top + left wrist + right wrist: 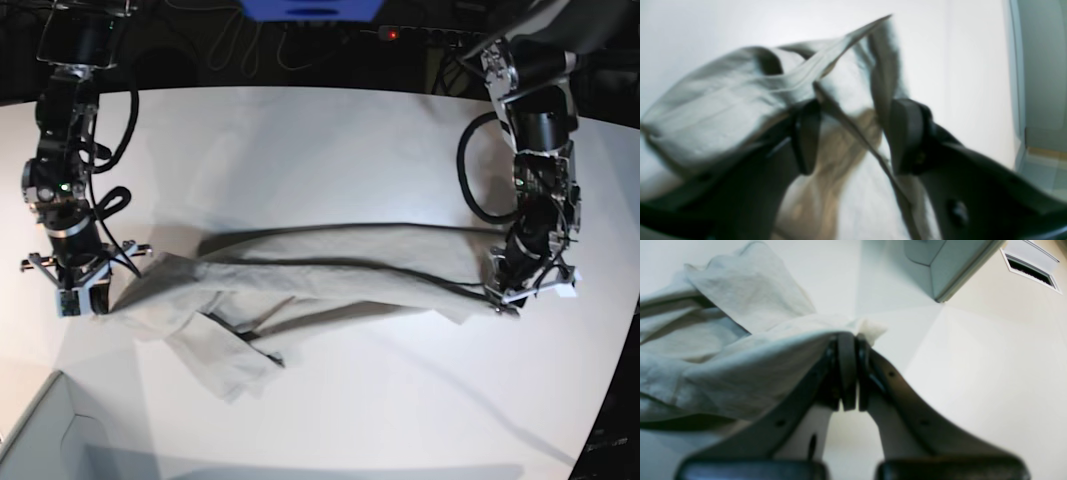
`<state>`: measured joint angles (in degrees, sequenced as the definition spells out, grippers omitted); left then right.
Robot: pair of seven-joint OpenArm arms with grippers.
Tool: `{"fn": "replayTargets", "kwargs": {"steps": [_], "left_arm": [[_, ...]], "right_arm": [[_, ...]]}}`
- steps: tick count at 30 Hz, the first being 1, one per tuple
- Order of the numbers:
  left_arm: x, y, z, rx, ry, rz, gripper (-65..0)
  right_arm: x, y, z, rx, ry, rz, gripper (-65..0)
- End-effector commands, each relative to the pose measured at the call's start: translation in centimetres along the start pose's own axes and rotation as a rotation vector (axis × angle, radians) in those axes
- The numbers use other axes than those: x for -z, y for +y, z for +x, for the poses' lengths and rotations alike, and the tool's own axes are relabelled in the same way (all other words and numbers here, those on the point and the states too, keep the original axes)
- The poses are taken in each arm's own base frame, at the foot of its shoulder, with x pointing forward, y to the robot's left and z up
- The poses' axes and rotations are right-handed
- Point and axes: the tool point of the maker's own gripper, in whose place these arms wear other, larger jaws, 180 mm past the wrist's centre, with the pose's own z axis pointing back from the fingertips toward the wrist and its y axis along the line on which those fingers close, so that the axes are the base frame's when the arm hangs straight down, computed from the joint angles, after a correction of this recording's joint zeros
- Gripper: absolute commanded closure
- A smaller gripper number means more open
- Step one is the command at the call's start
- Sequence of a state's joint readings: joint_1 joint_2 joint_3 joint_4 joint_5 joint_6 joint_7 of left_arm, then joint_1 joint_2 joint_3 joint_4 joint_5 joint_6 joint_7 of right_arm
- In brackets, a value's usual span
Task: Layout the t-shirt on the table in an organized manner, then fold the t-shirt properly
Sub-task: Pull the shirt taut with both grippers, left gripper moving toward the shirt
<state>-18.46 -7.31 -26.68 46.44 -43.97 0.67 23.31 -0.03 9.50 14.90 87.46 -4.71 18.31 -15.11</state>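
1. The t-shirt [300,280] lies stretched as 1 long rumpled band across the middle of the table [300,140], its long axis running side to side between the 2 arms.
2. The right gripper [850,340] sits at the band's end on the base view's left, its jaws pressed together on a bunched edge of cloth.
3. The left gripper [853,133] is at the opposite end; its jaws stand partly apart with folds of cloth draped between and over them, and whether they actually pinch it cannot be told.
4. Each arm is nearest its own end, so the spreading likely turns on pulling across the band's long axis to open its width.
5. A loose flap sags toward the table's near edge, closer to the right gripper.
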Motion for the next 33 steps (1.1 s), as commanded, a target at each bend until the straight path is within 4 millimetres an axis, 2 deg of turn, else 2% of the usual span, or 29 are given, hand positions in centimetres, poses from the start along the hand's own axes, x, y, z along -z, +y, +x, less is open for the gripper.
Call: {"fn": "replayTargets", "kwargs": {"steps": [1, 4, 12, 19, 21, 24, 25, 33], "left_arm": [[0.0, -1.8, 1.9, 0.003, -0.043, -0.047, -27.6], [0.0, -1.9, 1.9, -0.005, -0.044, -0.051, -23.3], [0.1, -1.4, 1.9, 0.000, -0.041, -0.038, -23.3], [0.2, -2.0, 2.0, 0.000, -0.044, -0.046, -22.3], [0.2, -2.3, 2.3, -0.001, -0.048, -0.053, -17.1], [0.3, -2.9, 2.6, -0.002, -0.052, -0.061, -2.4], [0.3, -3.0, 2.7, -0.002, -0.054, -0.064, 0.0], [0.0, -3.8, 3.3, -0.004, -0.068, -0.087, -0.1]], "right_arm": [[0.0, -0.8, 1.9, -0.004, -0.061, -0.018, 0.0], [0.0, -0.8, 1.9, -0.004, -0.061, -0.018, 0.0], [0.0, -0.8, 1.9, -0.004, -0.061, -0.018, 0.0], [0.0, -0.8, 1.8, -0.004, -0.060, -0.018, 0.0], [-0.1, -0.8, 1.4, -0.006, -0.051, -0.017, 0.0], [-0.2, -0.8, 1.3, -0.008, -0.048, -0.017, 0.0], [-0.2, -0.8, 1.3, -0.008, -0.048, -0.017, 0.0], [-0.1, -0.9, 0.8, -0.006, -0.035, -0.017, 0.0]]}}
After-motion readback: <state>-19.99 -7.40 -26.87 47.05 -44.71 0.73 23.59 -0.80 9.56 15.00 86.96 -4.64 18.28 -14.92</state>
